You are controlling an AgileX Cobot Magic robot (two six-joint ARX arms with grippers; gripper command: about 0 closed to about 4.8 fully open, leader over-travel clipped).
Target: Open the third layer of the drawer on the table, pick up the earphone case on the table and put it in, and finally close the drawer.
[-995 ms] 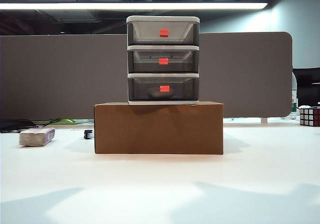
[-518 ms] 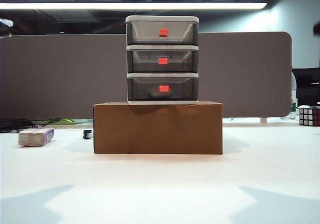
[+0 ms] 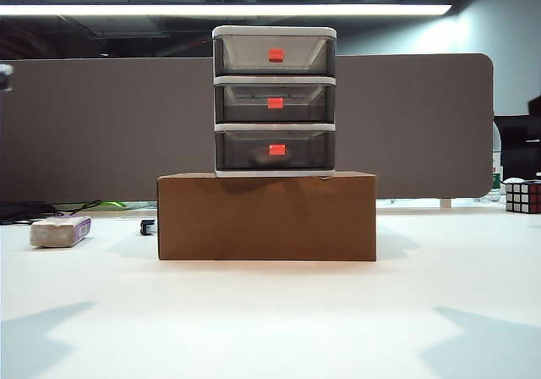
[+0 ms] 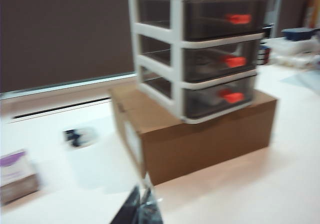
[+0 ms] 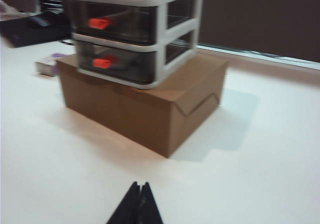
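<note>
Grippers pinched shut and empty, both hanging over the table, well short of the drawer.

Left gripper (image 4: 142, 209) and right gripper (image 5: 136, 208) each show fingertips pressed together above the bare white table (image 3: 270, 311). Ahead, the drawer (image 3: 275, 101) stands on a brown cardboard box (image 3: 266, 216), its third layer (image 3: 275, 150) pushed in, something dim lying inside. White-and-purple block (image 3: 60, 231) lies left, Rubik's cube (image 3: 523, 196) far right.
</note>
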